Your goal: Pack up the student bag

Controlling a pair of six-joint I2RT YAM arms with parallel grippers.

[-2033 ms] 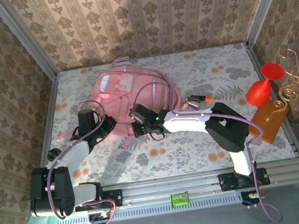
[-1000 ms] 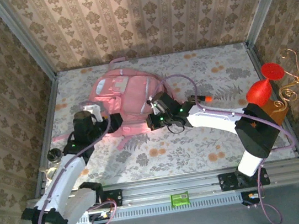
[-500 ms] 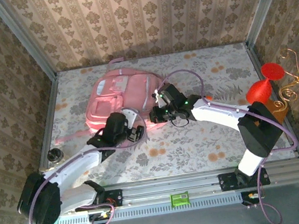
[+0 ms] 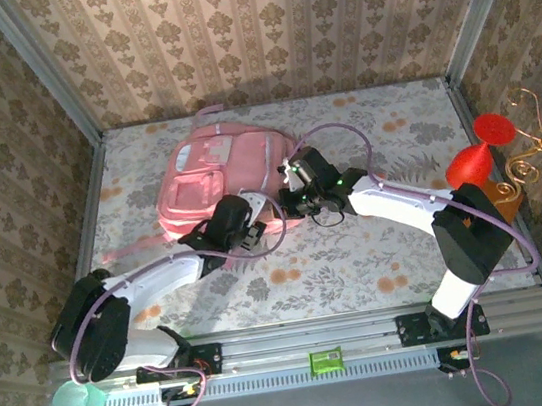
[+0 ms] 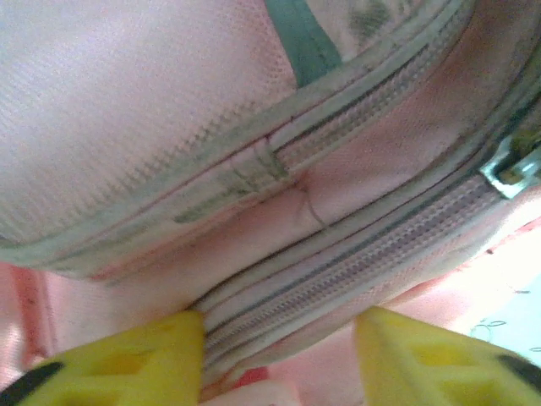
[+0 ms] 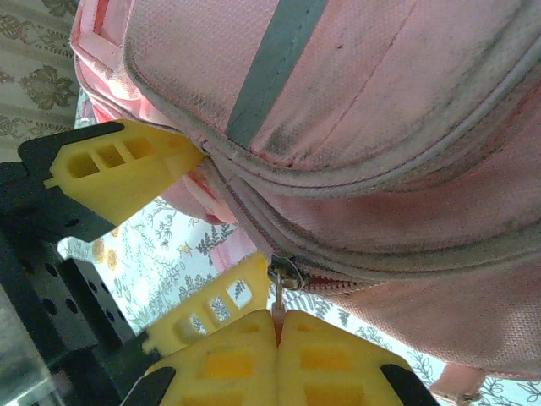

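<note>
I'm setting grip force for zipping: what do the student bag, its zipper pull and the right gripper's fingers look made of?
The student bag: soft woven fabric, matte pink, probably synthetic; a fine weave grid shows. The zipper pull: thin metal, judging by its silvery glint. The right gripper, its fingers: hard yellow plastic, matte, apparently moulded, with rectangular recesses.

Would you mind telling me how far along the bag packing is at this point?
Done: nothing visibly packed; the student bag lies flat, its zips looking closed. In hand: the right tool pinches a zipper pull while the left tool straddles the bag's edge. Remaining: unzipping and loading.
</note>
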